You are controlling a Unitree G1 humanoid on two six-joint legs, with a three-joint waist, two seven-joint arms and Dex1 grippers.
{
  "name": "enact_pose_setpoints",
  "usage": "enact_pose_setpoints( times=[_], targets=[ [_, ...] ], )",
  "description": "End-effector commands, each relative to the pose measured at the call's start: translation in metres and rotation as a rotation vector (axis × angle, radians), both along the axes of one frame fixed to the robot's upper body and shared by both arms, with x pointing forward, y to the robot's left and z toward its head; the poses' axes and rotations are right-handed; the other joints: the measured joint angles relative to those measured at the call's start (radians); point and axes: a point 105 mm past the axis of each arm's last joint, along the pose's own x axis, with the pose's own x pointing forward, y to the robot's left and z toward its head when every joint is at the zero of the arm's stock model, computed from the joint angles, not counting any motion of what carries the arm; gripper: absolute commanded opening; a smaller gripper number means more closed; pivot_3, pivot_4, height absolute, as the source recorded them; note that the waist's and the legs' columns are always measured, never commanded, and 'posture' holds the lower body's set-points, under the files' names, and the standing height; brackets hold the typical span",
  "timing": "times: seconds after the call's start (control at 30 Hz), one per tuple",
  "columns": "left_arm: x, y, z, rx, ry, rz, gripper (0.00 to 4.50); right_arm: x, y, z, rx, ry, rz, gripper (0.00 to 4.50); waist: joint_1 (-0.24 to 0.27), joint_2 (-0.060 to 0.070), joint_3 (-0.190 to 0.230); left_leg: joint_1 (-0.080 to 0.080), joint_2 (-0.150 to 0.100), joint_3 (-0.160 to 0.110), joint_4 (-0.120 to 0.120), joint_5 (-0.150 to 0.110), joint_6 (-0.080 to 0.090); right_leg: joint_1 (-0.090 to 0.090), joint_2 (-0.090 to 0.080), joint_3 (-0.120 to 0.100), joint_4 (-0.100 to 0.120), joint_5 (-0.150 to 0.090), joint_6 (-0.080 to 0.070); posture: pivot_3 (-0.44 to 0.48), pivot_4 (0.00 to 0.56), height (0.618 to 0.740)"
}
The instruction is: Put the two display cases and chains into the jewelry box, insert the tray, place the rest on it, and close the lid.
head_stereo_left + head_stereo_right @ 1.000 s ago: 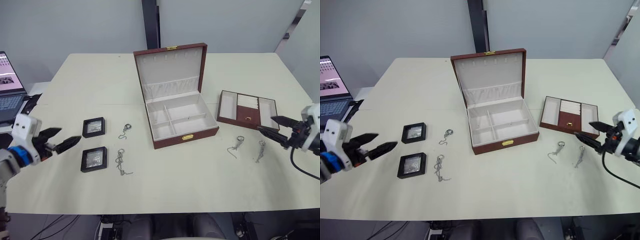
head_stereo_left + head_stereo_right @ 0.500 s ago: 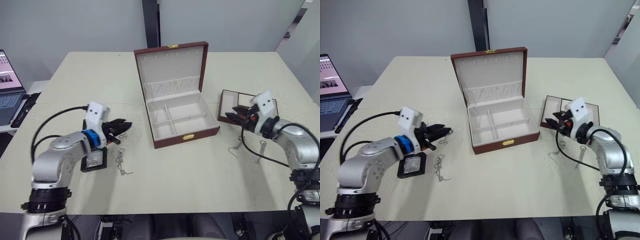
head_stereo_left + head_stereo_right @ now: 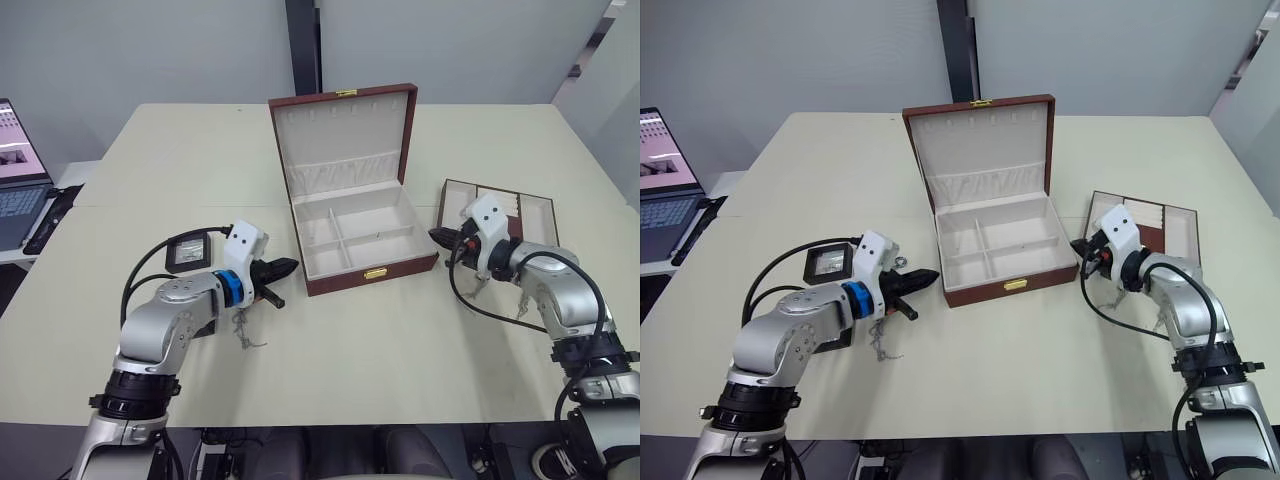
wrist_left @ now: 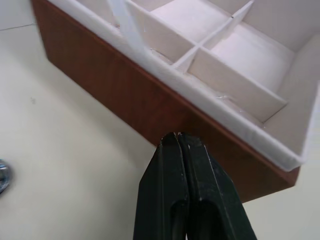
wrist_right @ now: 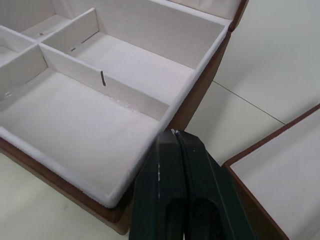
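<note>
Right wrist view: jewelry box [image 5: 125,100] compartments lie bare; both right gripper [image 5: 173,134] and left gripper [image 4: 176,137] are clenched, holding nothing.

Both arms reach inward, left pincer [image 3: 289,266] and right pincer [image 3: 436,236] closed, empty

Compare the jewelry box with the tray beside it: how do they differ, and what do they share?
The jewelry box is deep and has a hinged lid standing open; the tray is shallow and lidless. The box sits mid-table; the tray lies to its right. The box is the larger of the two. Both are reddish-brown with cream-lined compartments.
</note>
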Motion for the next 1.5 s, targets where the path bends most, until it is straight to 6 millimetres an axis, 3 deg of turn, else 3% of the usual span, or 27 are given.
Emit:
enact_pose_setpoints(
  times=[0.03,0.3,0.47,0.83,1.5],
  targets=[
    [-0.009,-0.022,0.006,-0.018,-0.022,-0.098,0.0,-0.011,0.019,0.005,0.015,-0.003,0.094,0.03,0.0,0.0,0.0,0.0,0.0,0.0,0.0,0.0,0.0,0.0,0.0,0.0,0.0,0.0,0.0,0.0,0.15,0.74],
    [-0.024,-0.028,0.002,-0.002,0.007,-0.195,0.0,-0.04,0.038,-0.005,0.042,0.063,0.202,0.03,0.001,0.0,0.0,-0.001,0.0,-0.002,0.0,0.0,0.0,0.001,0.0,-0.001,-0.002,0.0,0.0,0.0,0.15,0.74],
    [-0.031,-0.022,-0.005,0.029,0.03,-0.216,0.0,-0.056,0.045,-0.016,0.053,0.113,0.222,0.03,0.0,0.0,-0.001,0.0,0.0,-0.005,-0.001,-0.001,0.002,0.003,0.0,-0.003,-0.004,0.0,0.0,0.0,0.15,0.74],
    [-0.042,-0.007,-0.011,0.073,0.056,-0.219,0.0,-0.085,0.057,-0.02,0.081,0.162,0.255,0.03,-0.002,0.0,-0.002,0.005,0.001,-0.009,-0.002,-0.001,0.002,0.009,0.003,-0.004,-0.005,0.0,0.0,0.0,0.15,0.74],
    [-0.037,-0.001,-0.002,0.089,0.039,-0.199,0.0,-0.088,0.052,-0.019,0.09,0.177,0.229,0.03,-0.003,0.0,-0.002,0.008,0.001,-0.009,-0.003,-0.001,0.002,0.01,0.005,-0.002,-0.005,0.0,0.0,0.0,0.15,0.74]
  ],
)
